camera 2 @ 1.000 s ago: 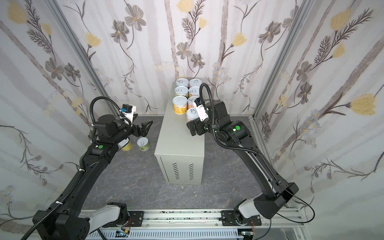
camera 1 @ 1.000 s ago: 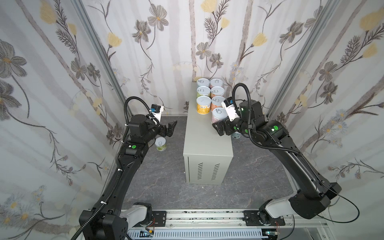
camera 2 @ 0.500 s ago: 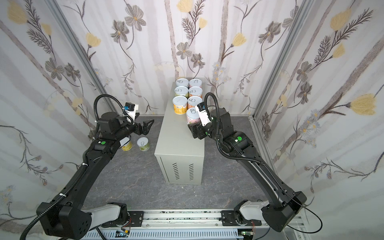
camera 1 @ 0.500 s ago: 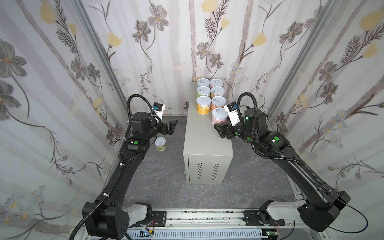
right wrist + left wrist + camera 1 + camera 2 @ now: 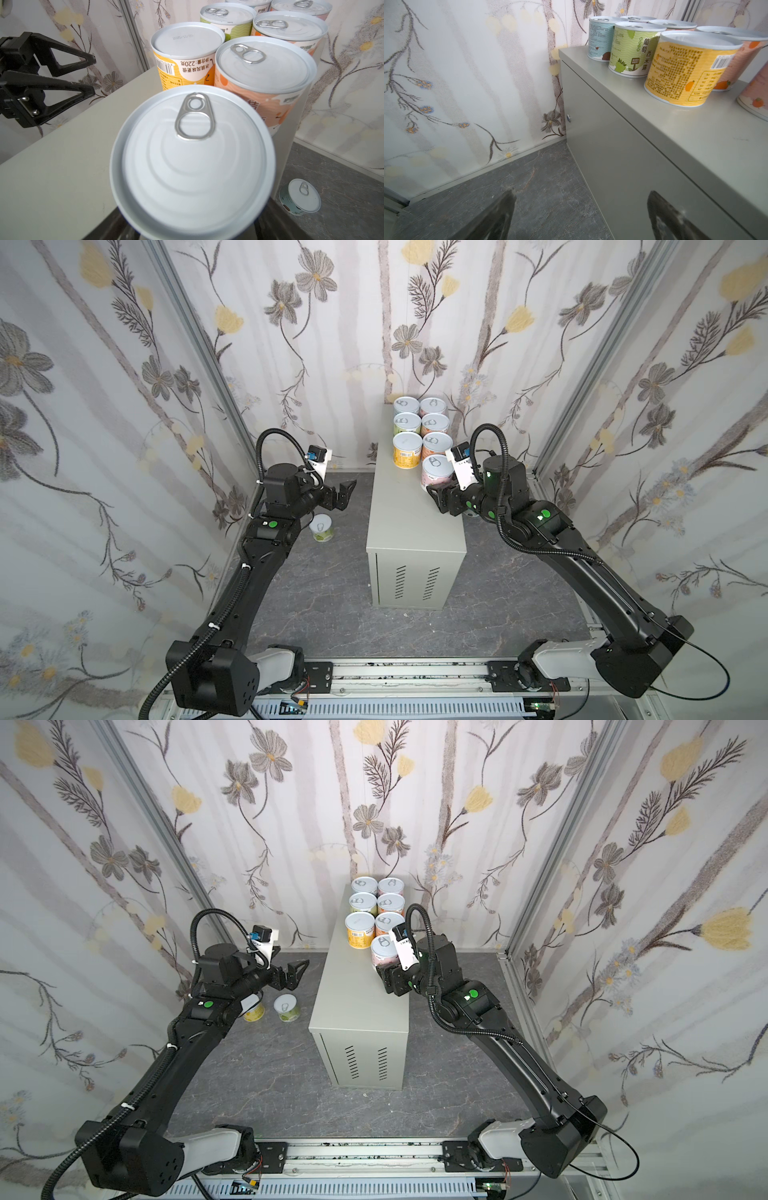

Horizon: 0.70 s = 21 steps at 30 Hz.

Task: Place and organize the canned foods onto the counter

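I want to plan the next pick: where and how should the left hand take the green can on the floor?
I would grip the green can across its round side wall, the open left hand coming down from above. It stands upright and apart from the yellow can, and its flat lid offers no hold.

The canned foods (image 5: pixel 193 158) carry smooth, bright metal lids over semi-gloss printed paper-like labels, the counter (image 5: pixel 633 166) is smooth matt-painted sheet metal, the floor (image 5: pixel 546 187) has a matt marbled stone look, and the walls (image 5: pixel 467 62) show a grainy, cloth-like matt covering.
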Each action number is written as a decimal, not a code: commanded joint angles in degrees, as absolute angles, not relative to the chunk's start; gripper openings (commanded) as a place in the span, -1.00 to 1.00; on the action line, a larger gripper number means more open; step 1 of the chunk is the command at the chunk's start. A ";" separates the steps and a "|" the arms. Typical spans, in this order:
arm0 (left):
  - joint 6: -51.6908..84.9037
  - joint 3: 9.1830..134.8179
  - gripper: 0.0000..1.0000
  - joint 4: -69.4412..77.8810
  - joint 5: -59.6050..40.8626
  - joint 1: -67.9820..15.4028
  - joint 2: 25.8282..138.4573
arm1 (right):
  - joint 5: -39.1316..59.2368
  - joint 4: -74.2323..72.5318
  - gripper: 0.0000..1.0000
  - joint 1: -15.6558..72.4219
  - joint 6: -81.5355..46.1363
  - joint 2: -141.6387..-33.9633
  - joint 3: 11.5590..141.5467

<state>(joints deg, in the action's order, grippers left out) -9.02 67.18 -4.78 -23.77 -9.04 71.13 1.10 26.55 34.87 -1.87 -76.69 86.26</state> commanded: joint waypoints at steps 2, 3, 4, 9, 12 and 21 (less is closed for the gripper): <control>-9.76 67.76 1.00 -3.96 -24.27 -8.96 71.18 | 0.05 24.70 0.54 34.83 -1.90 -76.82 86.75; -9.76 67.76 1.00 -3.96 -24.26 -8.96 71.19 | 0.00 24.65 0.54 34.82 -1.91 -76.73 86.75; -9.76 67.69 1.00 -3.96 -24.39 -8.97 71.19 | 0.02 24.69 0.53 34.88 -1.93 -76.73 86.75; -9.68 67.59 1.00 -3.98 -24.44 -8.96 71.04 | -0.35 24.65 0.49 34.83 -1.85 -76.46 86.48; -9.67 67.59 1.00 -3.97 -24.52 -8.96 70.99 | -0.35 24.70 0.49 34.76 -1.85 -76.29 86.40; -9.51 67.69 1.00 -4.13 -24.83 -8.96 70.80 | -0.66 24.52 0.47 34.56 -1.93 -75.59 85.44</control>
<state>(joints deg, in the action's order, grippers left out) -9.04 67.18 -4.80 -24.01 -9.04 71.09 0.03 26.46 34.65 -1.89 -76.01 85.78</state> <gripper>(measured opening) 0.998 0.735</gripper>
